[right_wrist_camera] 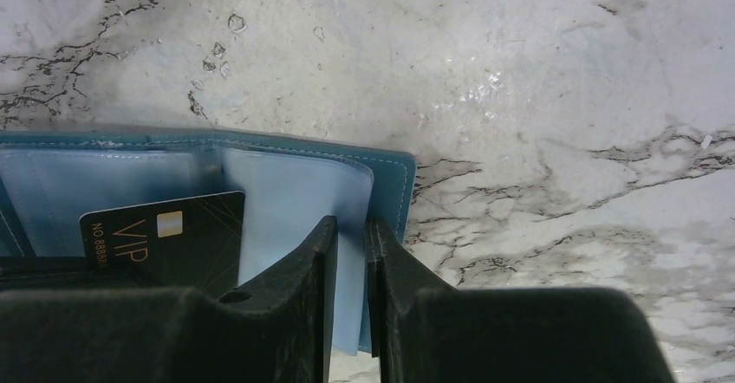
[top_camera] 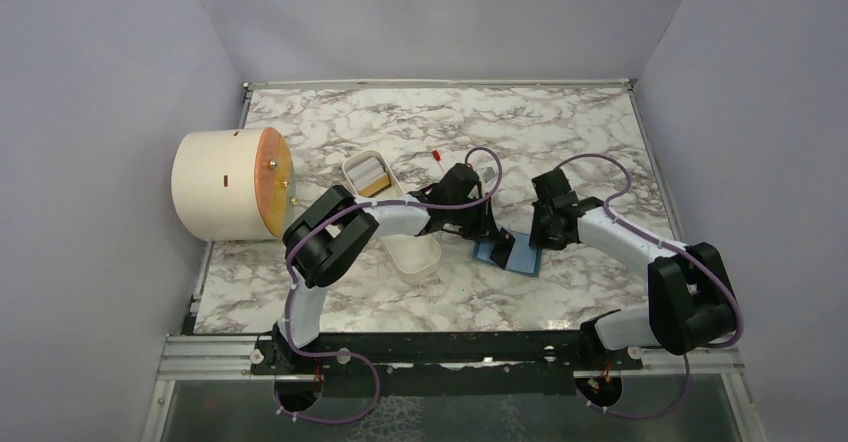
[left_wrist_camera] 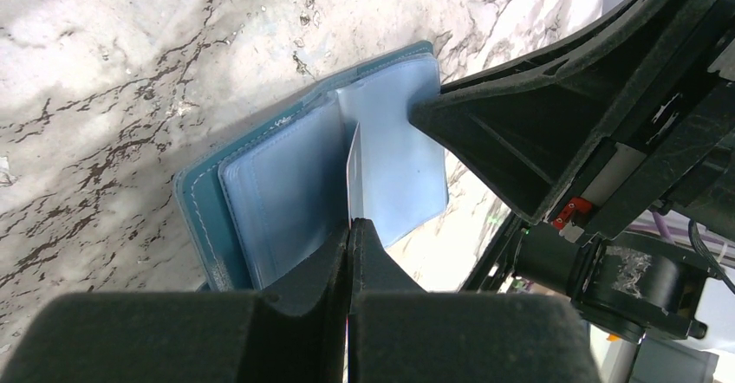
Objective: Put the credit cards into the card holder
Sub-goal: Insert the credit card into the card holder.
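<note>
On marble [right_wrist_camera: 537, 71], open teal card holder [right_wrist_camera: 130, 179] — L gripper [left_wrist_camera: 350, 229] pinches dark card [right_wrist_camera: 169, 237], R gripper [right_wrist_camera: 350, 229] its sleeve [right_wrist_camera: 299, 188]

On your white, grey-veined marble counter [top_camera: 560, 122], a cream cylinder with an orange face [top_camera: 220, 184] lies at the left edge, with a long white oval tray [top_camera: 415, 259] near it.

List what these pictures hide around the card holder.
- Dark card: right wrist view, lower part and end of number hidden behind the left gripper's fingers.
- Its face: left wrist view, edge-on in the left gripper.
- Card holder: top view, far edge covered by both grippers.
- White tray: top view, middle under the left arm.
</note>
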Robot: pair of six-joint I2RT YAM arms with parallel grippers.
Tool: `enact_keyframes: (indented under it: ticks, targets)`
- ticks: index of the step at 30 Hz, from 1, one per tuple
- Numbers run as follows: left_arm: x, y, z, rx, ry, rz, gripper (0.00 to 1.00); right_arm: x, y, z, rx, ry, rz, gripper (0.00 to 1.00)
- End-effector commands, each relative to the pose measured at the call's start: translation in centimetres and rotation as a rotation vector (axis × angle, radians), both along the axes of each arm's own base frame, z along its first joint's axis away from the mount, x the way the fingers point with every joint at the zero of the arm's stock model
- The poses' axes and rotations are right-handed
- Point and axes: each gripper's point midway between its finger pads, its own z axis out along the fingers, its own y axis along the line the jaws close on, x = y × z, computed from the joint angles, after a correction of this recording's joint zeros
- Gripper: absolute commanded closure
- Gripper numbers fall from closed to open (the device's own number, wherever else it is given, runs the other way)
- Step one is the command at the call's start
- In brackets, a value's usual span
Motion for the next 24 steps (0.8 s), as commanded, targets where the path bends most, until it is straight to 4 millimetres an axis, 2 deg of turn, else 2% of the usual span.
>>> enact_keyframes:
  ticks: [1, 17, 24]
  targets:
    - [0.5, -0.2, -0.8, 0.021, -0.003, 0.016, 1.00, 0.4, -0.2, -0.4, -0.004, -0.012, -0.029, 0.83]
    - [0.6, -0.3, -2.0, 0.032, 0.061, 0.065, 1.00, 0.0, 0.2, -0.3, 0.031, -0.016, -0.029, 0.83]
    - [1.1, -0.5, -1.6, 0.008, 0.042, 0.112, 1.00, -0.3, 0.7, -0.6, 0.063, -0.011, -0.030, 0.84]
